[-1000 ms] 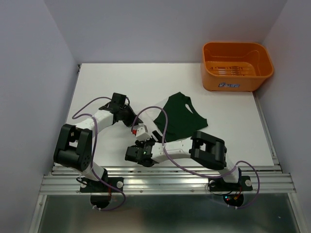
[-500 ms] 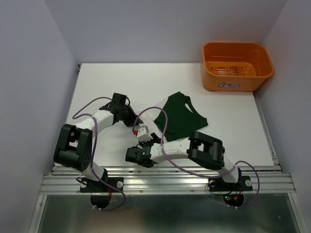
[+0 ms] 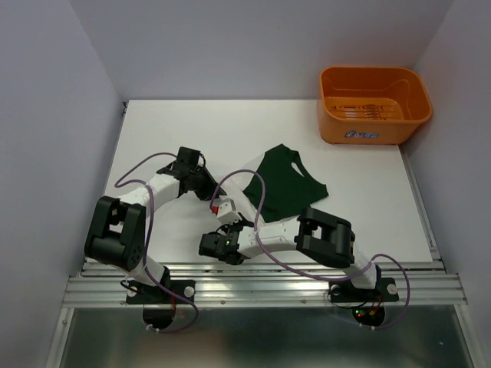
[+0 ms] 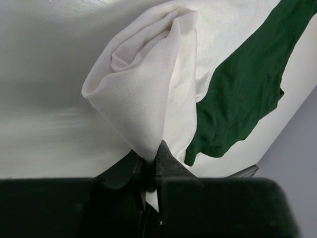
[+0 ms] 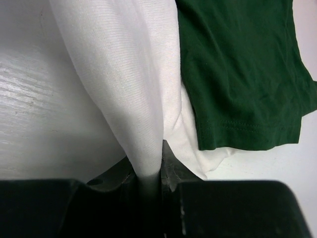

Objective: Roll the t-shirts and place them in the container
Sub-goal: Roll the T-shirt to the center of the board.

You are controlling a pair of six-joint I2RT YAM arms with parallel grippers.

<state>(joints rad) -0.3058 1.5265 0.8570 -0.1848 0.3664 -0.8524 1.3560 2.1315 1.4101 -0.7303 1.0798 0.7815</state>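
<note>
Pinching white cloth, the left jaws and the right jaws are each pressed together on the tee (image 4: 143,89), the left pair at the tip of a loose, cone-shaped roll and the right pair on a thin hanging fold beside the green part. The left bite looks shallow, so a hard pull could draw the cloth out of that pair. The roll is wide at one end and narrow at the other; if the arms do not advance evenly it will likely skew further or fall open. The green shoulders and sleeves lie flat on the desk (image 3: 192,130), toward the back right of the wrists, not yet rolled, and on that smooth top the tee may slide along instead of turning over. Both wrists sit close together near the desk's front middle, so they could knock each other. A purple cable (image 3: 264,201) of the right arm arches above the green cloth and might catch it. An orange basket (image 3: 374,70) stands in the far right corner, well apart, and nothing lies between the roll and the flat cloth.
</note>
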